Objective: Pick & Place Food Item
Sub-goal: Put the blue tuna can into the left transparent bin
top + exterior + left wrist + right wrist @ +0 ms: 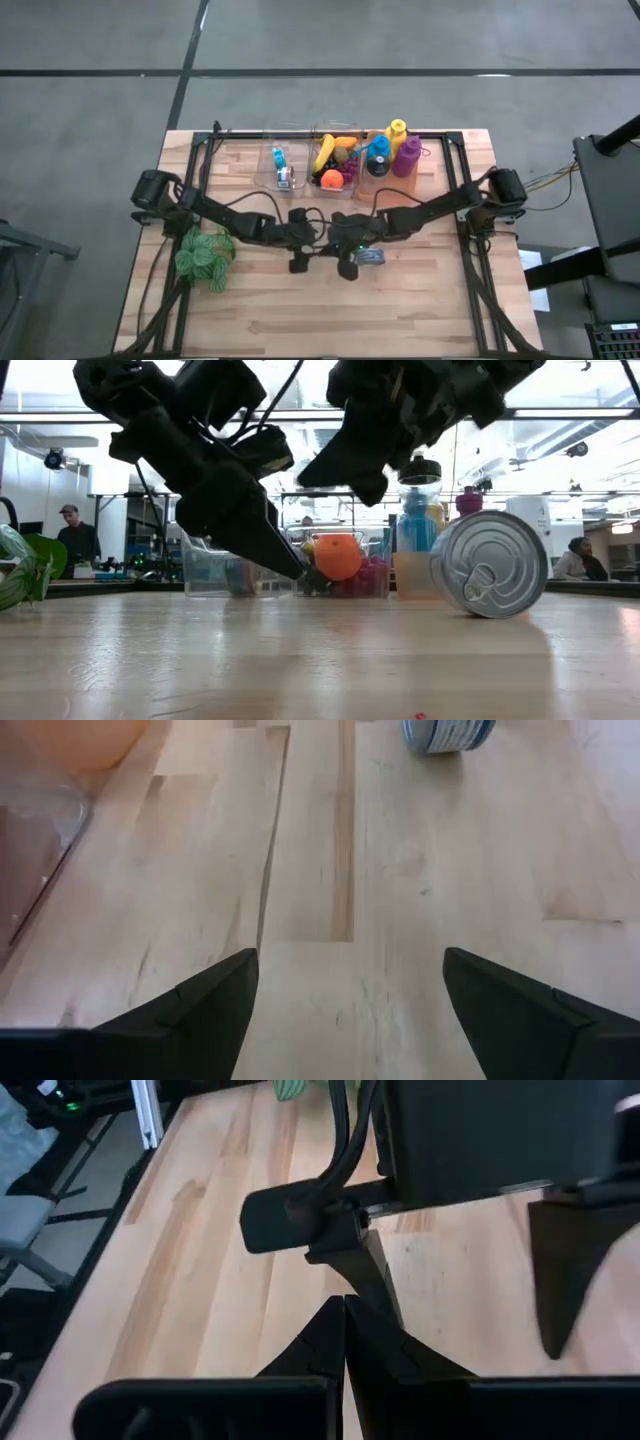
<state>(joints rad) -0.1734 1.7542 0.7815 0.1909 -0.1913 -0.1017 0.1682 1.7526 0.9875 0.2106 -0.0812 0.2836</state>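
A silver tin can (490,564) with a blue label lies on its side on the wooden table, its ring-pull end facing the near edge; it also shows in the high view (370,257) and the left wrist view (450,734). My right gripper (347,270) is shut, hanging above the table just left of the can (372,488), with nothing between its fingers (345,1305). My left gripper (298,264) stands open further left, slanting down over bare wood (350,960), holding nothing.
Along the far edge stand a clear bin of fruit (335,160), a smaller clear bin (282,168) and several coloured bottles (392,150). A green striped object (205,258) lies at the left. Bare wood stretches toward the near edge (330,320).
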